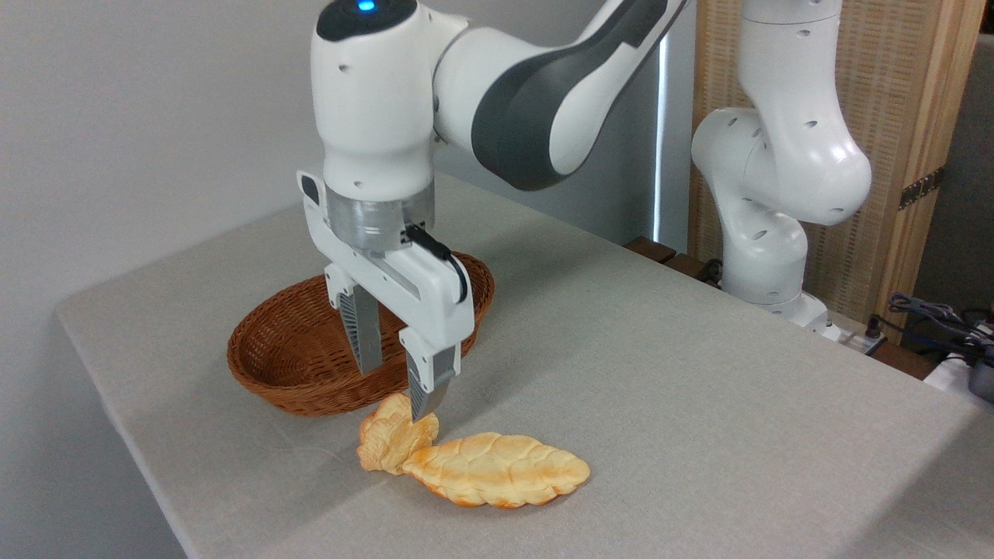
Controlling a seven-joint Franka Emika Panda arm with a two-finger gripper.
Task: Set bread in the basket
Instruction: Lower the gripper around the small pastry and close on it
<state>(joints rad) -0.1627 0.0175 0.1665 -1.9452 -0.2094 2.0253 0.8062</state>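
Nearest, a long flat loaf (497, 469) lies on the gray table (699, 373), touching the small bread (388, 442) at its left end. Gripper (396, 392) just above the bread, fingers apart, holding nothing. Behind: wicker basket (287, 349), w/ nothing visible inside.

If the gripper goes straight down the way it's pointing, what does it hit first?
Most likely the small ridged golden-tan bread piece: the open gripper points down just above it, its nearer fingertip overlapping the bread's top edge. Depth is unclear from one view, so it might instead meet the grey table.
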